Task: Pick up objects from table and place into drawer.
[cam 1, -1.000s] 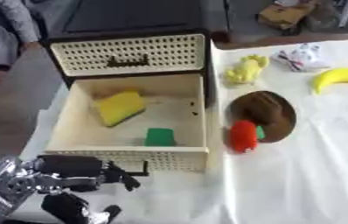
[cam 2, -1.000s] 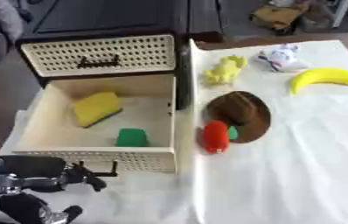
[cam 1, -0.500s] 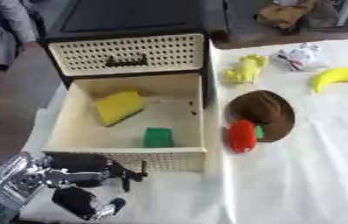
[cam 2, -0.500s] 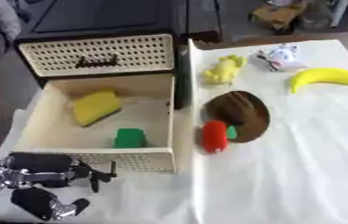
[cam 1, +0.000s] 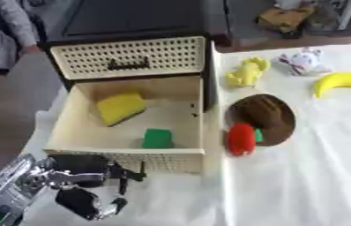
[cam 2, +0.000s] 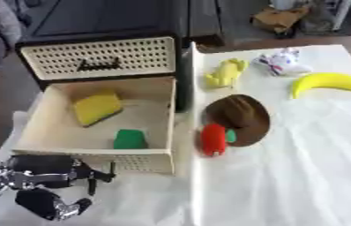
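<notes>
Black and silver, my left hand [cam 1: 86, 176] sits low at the near left corner, just in front of the open drawer [cam 1: 67, 128], with the forearm coming in from the lower left. Its fingers are curled and hold nothing; one dark finger [cam 1: 125, 178] is at the handle on the drawer's perforated front wall. My right hand does not show.

Inside the drawer lie a yellow sponge [cam 1: 121, 107], tilted against the back left, and a green block [cam 1: 157, 138] near the front wall. Beside the drawer on the white cloth [cam 1: 317, 167], a red object [cam 1: 241, 138] lies with its long axis running toward and away from me, touching a brown hat [cam 1: 265, 117]. Farther back are a yellow toy [cam 1: 246, 73], a white toy [cam 1: 304, 62] and a banana [cam 1: 346, 82], curved, lying across, well apart from my hand.
</notes>
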Controlling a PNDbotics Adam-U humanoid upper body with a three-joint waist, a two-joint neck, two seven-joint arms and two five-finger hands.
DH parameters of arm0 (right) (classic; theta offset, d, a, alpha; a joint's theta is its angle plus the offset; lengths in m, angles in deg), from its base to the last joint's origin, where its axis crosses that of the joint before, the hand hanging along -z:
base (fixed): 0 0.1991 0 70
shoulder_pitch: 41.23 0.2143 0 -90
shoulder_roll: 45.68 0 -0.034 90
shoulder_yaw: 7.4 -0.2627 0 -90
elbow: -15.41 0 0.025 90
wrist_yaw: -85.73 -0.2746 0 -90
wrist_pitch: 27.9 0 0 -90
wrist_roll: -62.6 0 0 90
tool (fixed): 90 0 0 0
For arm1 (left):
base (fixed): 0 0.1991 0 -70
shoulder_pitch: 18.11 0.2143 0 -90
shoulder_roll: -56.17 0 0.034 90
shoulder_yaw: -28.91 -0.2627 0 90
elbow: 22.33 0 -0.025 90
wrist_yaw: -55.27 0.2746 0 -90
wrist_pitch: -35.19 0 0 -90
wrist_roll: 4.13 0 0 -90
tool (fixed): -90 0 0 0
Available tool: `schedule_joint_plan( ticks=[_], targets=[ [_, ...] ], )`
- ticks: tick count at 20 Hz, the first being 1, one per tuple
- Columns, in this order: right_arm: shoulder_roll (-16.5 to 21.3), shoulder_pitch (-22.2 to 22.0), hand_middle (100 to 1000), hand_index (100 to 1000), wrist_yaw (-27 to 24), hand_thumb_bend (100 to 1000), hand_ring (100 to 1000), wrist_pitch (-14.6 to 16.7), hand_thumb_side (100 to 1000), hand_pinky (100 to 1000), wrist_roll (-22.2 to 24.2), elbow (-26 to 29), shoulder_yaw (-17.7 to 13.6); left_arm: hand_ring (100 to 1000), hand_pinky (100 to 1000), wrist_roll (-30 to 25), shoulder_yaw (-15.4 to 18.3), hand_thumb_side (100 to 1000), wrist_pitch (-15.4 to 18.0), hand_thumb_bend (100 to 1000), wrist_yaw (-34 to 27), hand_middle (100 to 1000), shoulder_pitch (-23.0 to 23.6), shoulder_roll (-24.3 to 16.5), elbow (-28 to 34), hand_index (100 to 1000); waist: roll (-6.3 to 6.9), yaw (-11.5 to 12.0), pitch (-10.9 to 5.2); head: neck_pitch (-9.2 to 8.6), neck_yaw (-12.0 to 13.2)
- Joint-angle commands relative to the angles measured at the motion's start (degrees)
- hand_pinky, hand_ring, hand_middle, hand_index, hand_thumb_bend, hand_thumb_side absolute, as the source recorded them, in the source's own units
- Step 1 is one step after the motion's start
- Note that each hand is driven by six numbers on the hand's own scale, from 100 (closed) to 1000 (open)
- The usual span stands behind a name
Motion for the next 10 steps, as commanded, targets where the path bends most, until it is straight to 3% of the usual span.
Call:
schedule_joint_plan(
  ticks=[1,10],
  targets=[
    [1.0,0.5,584,667,0.6,534,785,-0.3,1000,641,0.1,0.9,-0.6,100,100,-0.1,0.9,773,0.6,100,-1.0,837,-0.4,-1.7,1.7,1000,-0.19,0.0,-0.51,-0.88,0.1],
    [0.6,0.2,584,666,0.8,532,785,-0.7,1000,640,0.1,0.9,-0.7,100,100,-0.7,2.5,755,-2.1,100,-7.3,846,-3.0,-1.8,5.8,1000,-0.26,0.0,-0.54,-1.84,0.0]
  ],
)
